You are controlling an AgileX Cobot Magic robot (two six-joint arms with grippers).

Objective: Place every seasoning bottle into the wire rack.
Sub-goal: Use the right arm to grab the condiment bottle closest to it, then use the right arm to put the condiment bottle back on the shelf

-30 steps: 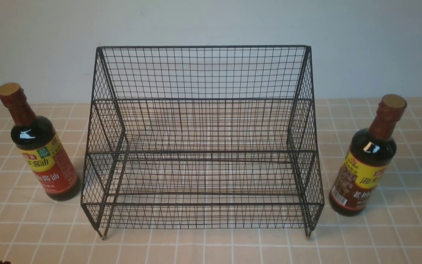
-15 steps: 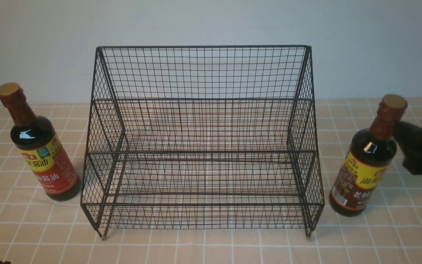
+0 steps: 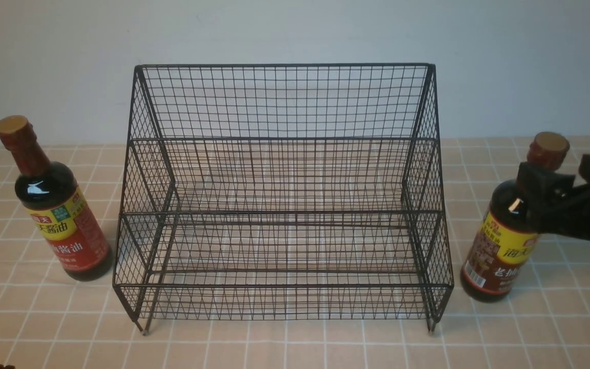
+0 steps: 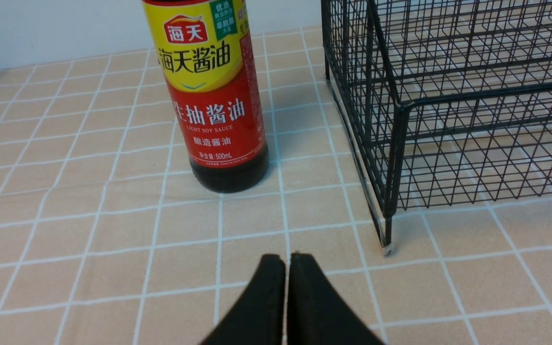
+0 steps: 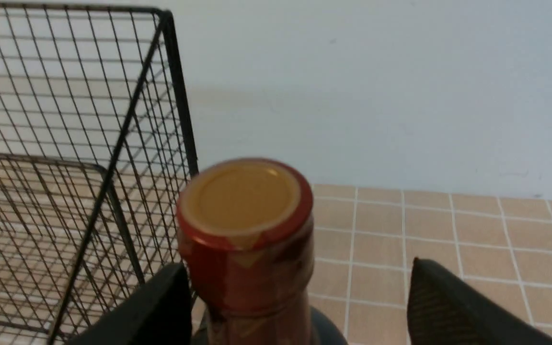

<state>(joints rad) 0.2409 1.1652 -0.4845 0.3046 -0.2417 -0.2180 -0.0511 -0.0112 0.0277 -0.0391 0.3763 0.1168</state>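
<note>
The black wire rack stands mid-table with both tiers bare. A red-label seasoning bottle stands upright left of it, a brown-label seasoning bottle upright right of it. My right gripper reaches in from the right, open, its fingers straddling the brown-label bottle's neck below the tan cap. In the right wrist view the right gripper has one finger close beside the neck and the other well apart. My left gripper is shut and empty, low over the table short of the red-label bottle.
A pale wall runs close behind the rack. The rack's corner foot stands on the tiled cloth near my left gripper. The rack's side wall rises right beside the brown-label bottle.
My right gripper came in from the right edge, opened wide, and moved left until its fingers stood around the brown-label bottle's neck. Bottles, rack and left gripper have not moved.
</note>
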